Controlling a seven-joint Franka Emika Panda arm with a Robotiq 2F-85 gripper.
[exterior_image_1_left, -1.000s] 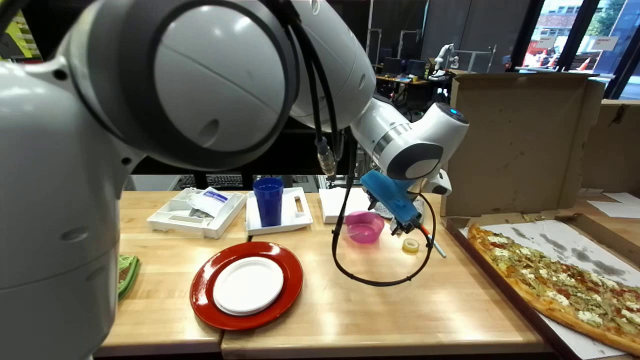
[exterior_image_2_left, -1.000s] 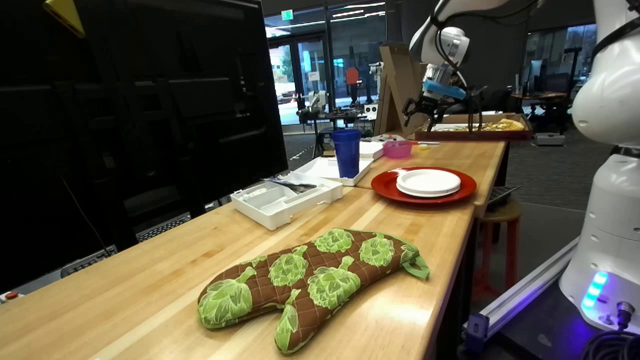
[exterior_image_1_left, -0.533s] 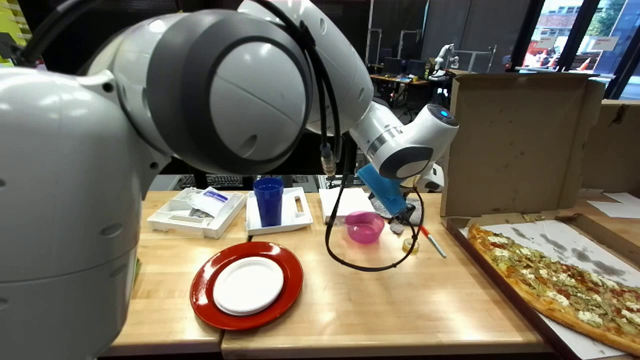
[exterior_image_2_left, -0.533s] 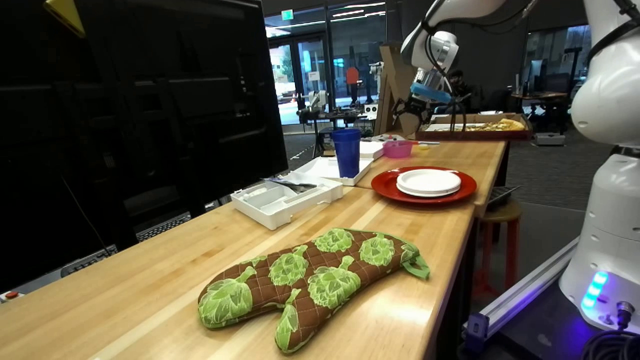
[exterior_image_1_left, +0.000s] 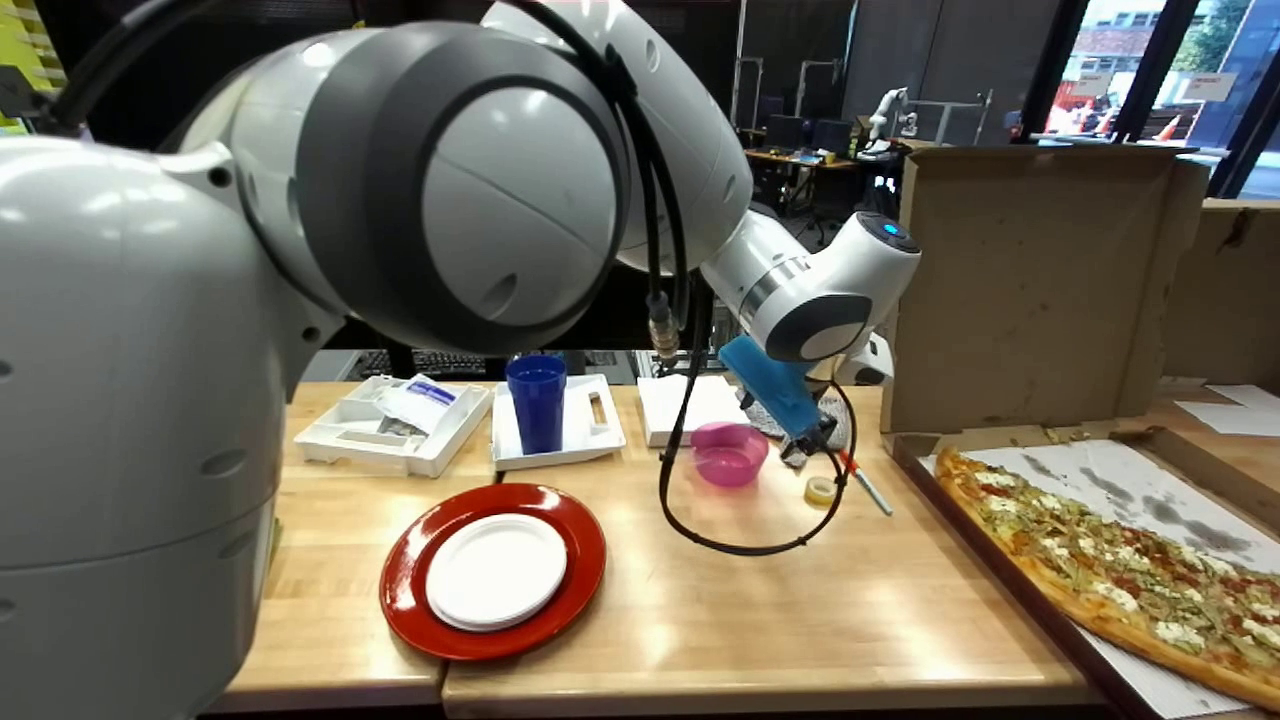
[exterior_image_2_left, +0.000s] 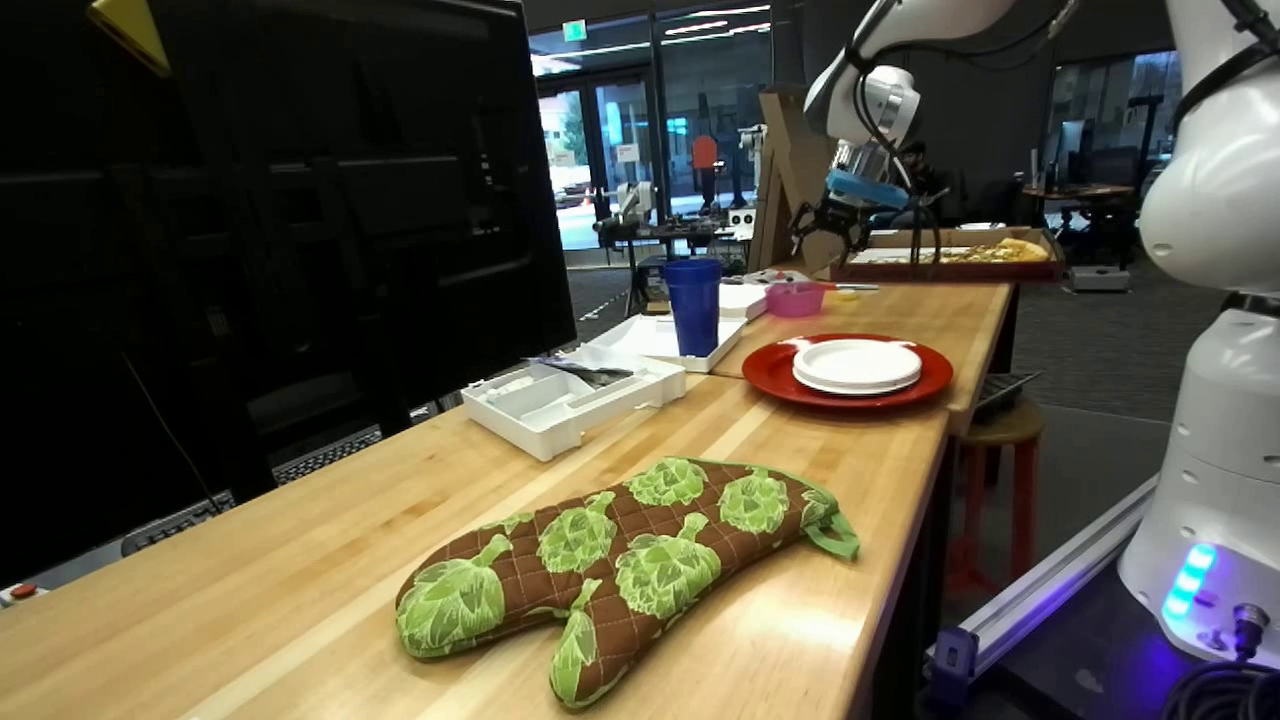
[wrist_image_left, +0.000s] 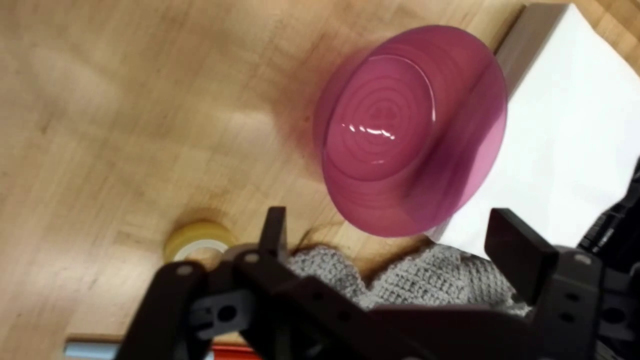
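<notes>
Gripper (wrist_image_left: 390, 230) wide, empty, nr pink bowl (wrist_image_left: 385, 120); we'd go slow, centre over it b4 lowering, fingers (wrist_image_left: 517, 247) clear of grey cloth (wrist_image_left: 430, 277) & tape roll (wrist_image_left: 197, 233).

We can read no word, brand or number: in an exterior view, the two white rectangular paper signs (exterior_image_1_left: 1210, 87) on the tall, dark-framed glass panes (exterior_image_1_left: 1215, 45) carry faint print too small for us; the small green rectangular lit sign (exterior_image_2_left: 574, 30) high up is too tiny for us to spell out; and the purple printed strip (exterior_image_1_left: 434, 391) on the white flat plastic packet (exterior_image_1_left: 410, 406) in the white rectangular plastic tray (exterior_image_1_left: 447, 445) is blurred
</notes>
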